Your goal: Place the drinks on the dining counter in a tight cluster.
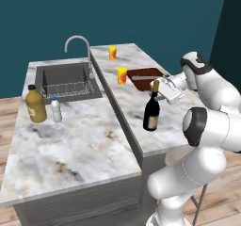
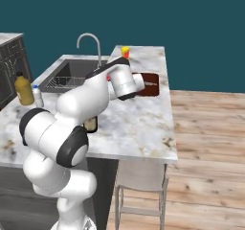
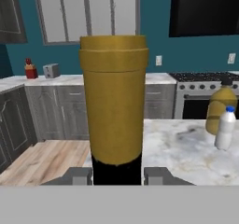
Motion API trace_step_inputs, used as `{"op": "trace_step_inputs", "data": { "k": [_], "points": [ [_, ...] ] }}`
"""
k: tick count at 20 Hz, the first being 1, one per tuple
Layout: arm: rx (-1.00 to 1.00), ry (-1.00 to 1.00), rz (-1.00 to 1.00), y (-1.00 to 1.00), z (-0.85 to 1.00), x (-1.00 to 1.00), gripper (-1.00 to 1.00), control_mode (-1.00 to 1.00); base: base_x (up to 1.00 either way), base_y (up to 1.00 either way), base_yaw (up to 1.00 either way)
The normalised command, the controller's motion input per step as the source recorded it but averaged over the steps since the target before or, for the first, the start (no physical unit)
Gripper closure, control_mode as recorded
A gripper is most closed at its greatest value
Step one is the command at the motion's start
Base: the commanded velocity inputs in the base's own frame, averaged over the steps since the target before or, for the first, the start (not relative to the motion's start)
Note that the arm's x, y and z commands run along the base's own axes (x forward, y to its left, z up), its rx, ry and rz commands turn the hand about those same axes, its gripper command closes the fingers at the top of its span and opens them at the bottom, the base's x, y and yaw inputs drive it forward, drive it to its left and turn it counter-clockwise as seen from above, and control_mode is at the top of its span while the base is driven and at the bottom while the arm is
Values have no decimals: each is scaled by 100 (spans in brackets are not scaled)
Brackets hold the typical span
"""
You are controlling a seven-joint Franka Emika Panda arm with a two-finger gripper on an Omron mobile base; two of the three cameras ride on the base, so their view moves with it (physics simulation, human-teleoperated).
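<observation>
Upright on the raised table (image 1: 155, 140), toward its near end, stands the wine bottle (image 1: 151, 111), dark glass with a tan label. Its gold-foiled neck sits between the fingers (image 3: 77, 175) of the claw (image 1: 159, 89), which is closed on the neck from the right side; in the hand view the foil fills the centre with a grey finger tip on either flank. Left of this, on the lower marble worktop (image 1: 70, 140), the amber bottle (image 1: 36, 105) with black cap and the small water bottle (image 1: 56, 109) stand just beside each other, near the front left corner of the sink (image 1: 66, 81); both well apart from the wine bottle. A wire rack lies in the sink, curved faucet (image 1: 79, 44) at its far right. On the raised table farther back: one yellow cup (image 1: 122, 75) touching or just beside a dark red board (image 1: 146, 78), another yellow cup (image 1: 113, 52) near the far end. Wood floor (image 2: 210, 143) to the right; a stool (image 2: 141, 186) tucked under the near end.
</observation>
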Motion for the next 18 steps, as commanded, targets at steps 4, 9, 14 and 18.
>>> {"op": "trace_step_inputs", "data": {
  "k": [4, 9, 14, 18],
  "points": [
    [0, -4, 3, 4, 0, -1, 100, -100, 0, 0, 0],
    [0, -9, 1, 0, 0, -8, 100, -100, 0, 0, 0],
    [0, -1, 0, 0, 0, 0, 100, -100, 0, 0, 0],
    [0, 0, 0, 0, 0, 0, 100, -100, 0, 0, 0]
  ]
}}
